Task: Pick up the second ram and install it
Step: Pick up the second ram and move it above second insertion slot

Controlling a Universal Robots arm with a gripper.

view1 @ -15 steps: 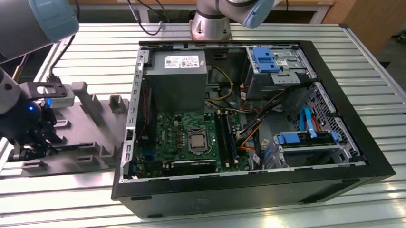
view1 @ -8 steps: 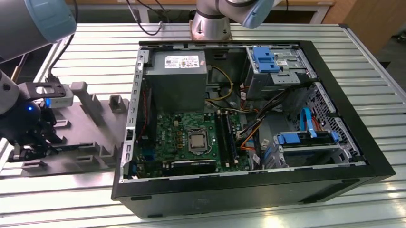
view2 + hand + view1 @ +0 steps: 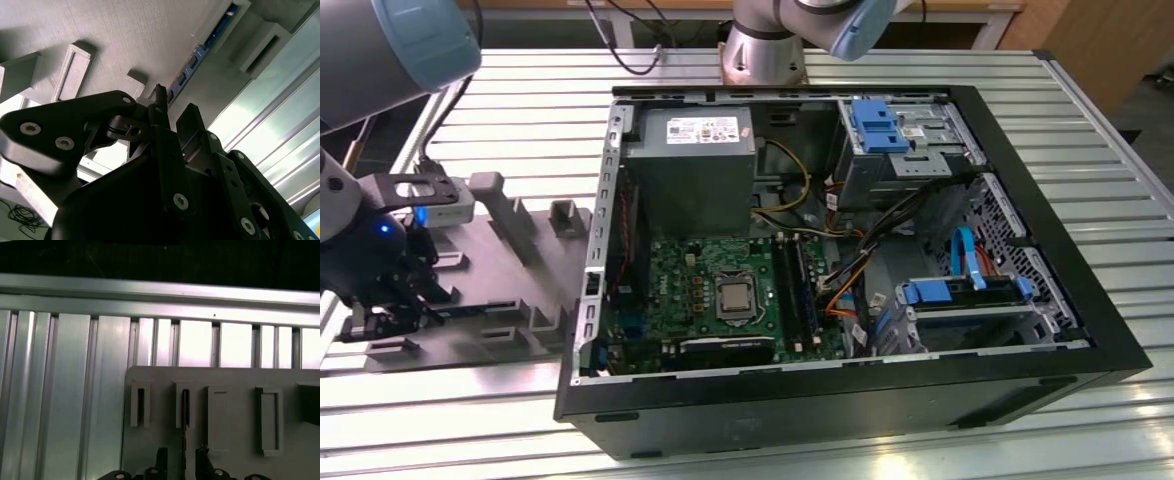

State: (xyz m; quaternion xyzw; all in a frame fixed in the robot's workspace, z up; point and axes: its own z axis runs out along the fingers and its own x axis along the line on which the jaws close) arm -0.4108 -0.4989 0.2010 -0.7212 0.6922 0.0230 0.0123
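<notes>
While straddling ram (image 3: 184, 410) with jaws released, centre gripper (image 3: 181, 460) on it; best squeeze flat faces evenly, no tilt against block (image 3: 235, 377) slot.

I am working in what looks like a robotics lab or test workshop. My arm's base (image 3: 765, 55) stands on a ribbed aluminium desk (image 3: 534, 130). An opened computer case (image 3: 854, 410) lies there with its green board (image 3: 680, 275) bare. A grey parts fixture (image 3: 507, 250) sits beside it, and loose cables (image 3: 635, 62) trail behind.
</notes>
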